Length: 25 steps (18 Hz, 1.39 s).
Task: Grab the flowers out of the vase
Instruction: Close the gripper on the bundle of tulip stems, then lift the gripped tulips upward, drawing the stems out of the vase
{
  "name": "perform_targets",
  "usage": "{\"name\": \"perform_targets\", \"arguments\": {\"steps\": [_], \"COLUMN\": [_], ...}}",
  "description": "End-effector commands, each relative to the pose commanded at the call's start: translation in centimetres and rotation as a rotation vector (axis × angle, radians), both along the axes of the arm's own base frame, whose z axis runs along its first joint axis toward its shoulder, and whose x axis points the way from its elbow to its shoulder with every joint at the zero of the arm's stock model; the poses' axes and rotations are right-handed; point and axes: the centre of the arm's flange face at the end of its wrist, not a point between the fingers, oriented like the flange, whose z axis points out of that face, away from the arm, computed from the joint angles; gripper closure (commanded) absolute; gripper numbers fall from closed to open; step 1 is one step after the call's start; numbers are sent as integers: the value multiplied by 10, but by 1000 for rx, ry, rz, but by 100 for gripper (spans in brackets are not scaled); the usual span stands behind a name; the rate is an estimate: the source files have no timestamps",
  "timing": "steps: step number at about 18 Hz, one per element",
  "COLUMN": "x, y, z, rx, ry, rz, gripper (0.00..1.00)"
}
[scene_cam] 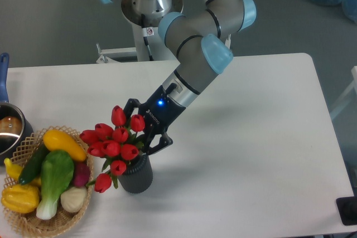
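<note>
On the left sits a wicker basket (22,221) full of vegetables. Just beside it are the red flowers (114,143), with their stems in the dark vase (136,176). The gripper (140,133) has its fingers closed around the bunch, right above the vase. This looks like the grasping step. Next, the arm should pull straight up so the stems slide out and the vase stays standing. The arm (195,65) leans down from the upper right.
</note>
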Motion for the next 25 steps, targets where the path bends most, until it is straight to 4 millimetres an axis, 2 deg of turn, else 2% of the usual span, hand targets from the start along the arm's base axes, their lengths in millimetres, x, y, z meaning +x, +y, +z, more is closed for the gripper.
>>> {"name": "perform_targets", "arguments": {"steps": [13,15,25], "x": [-6,-1,-6], "y": [-2,-6,-11], "z": [18,40,87], "rx": [17,37,99], "ry": [-13,-50,-94], "rz": [30,58,101], "gripper": [48,48,48]}}
